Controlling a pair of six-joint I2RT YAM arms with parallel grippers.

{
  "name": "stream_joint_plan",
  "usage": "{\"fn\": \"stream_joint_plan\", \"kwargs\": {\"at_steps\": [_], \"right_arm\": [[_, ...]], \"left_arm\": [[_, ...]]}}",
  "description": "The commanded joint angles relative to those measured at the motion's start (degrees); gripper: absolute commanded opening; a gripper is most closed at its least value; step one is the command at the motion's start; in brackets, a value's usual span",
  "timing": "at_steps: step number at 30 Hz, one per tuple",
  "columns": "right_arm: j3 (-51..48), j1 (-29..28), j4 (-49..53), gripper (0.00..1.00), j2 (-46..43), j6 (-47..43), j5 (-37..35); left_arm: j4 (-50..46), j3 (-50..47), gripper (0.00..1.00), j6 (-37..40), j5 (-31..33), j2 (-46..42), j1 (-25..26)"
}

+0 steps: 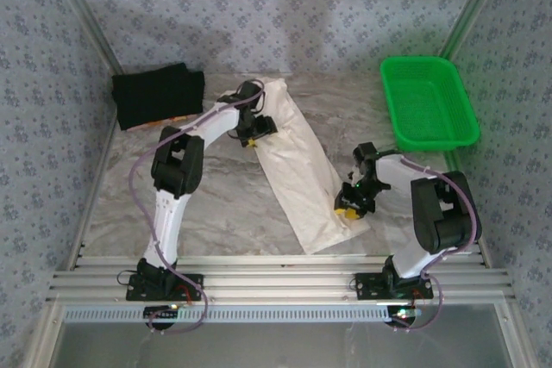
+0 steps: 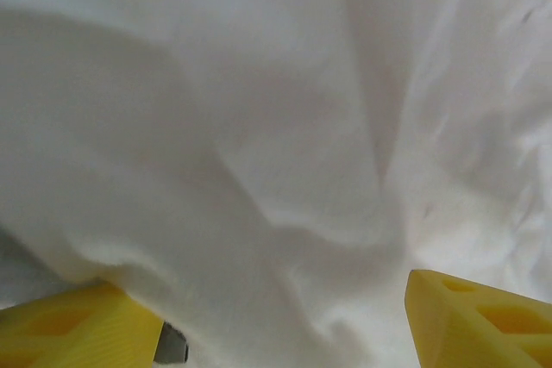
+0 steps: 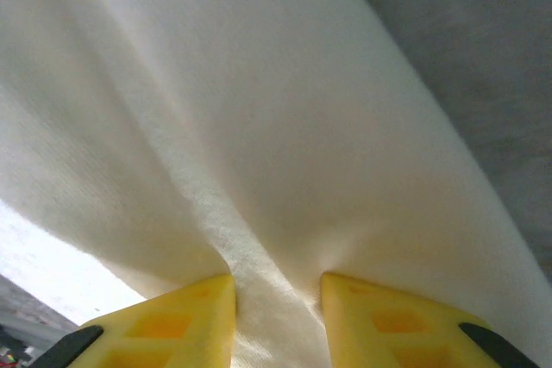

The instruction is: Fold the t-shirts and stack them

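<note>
Cream-white t-shirt [image 1: 297,170], soft knit, long folded strip diagonal on marble-look table [image 1: 216,213]; black t-shirt [image 1: 158,95] folded far-left. Left gripper [image 2: 285,325] jaws wide over the cloth, gripping nothing. Right gripper [image 3: 276,316] pinches a ridge at its near end.

The table [image 1: 216,213] has a grey marbled top, bare across its lower left. A black shirt [image 1: 158,95] lies folded in the upper left corner, with an orange bit at its lower edge. A cream shirt [image 1: 302,170] lies as a long folded strip, running diagonally from upper centre down to lower right of centre. A green basket [image 1: 429,101] sits at the upper right, well apart from both shirts.
</note>
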State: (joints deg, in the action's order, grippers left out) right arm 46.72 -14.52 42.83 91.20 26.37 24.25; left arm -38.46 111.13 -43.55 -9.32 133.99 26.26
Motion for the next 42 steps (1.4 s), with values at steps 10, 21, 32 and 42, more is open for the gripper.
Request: {"fn": "stream_joint_plan", "kwargs": {"at_steps": [10,21,32,42], "right_arm": [[-0.4,-15.3,-6.0,0.35,1.8,15.5,6.4],[4.4,-22.3,-2.3,0.49,-4.5,20.9,0.4],[-6.2,-17.8,5.7,0.63,-25.4,17.6,-0.6],[-13.4,-14.4,-2.8,0.60,-23.0,11.2,2.4]], "left_arm": [[-5.9,1.0,0.72,10.9,6.0,2.2,-7.4],[1.7,-16.0,0.76,13.2,-4.1,-13.3,-10.9],[8.6,-55.1,0.78,-8.4,-4.0,-51.7,5.6],[10.3,-75.8,0.73,-36.3,11.8,-69.6,34.8]]}}
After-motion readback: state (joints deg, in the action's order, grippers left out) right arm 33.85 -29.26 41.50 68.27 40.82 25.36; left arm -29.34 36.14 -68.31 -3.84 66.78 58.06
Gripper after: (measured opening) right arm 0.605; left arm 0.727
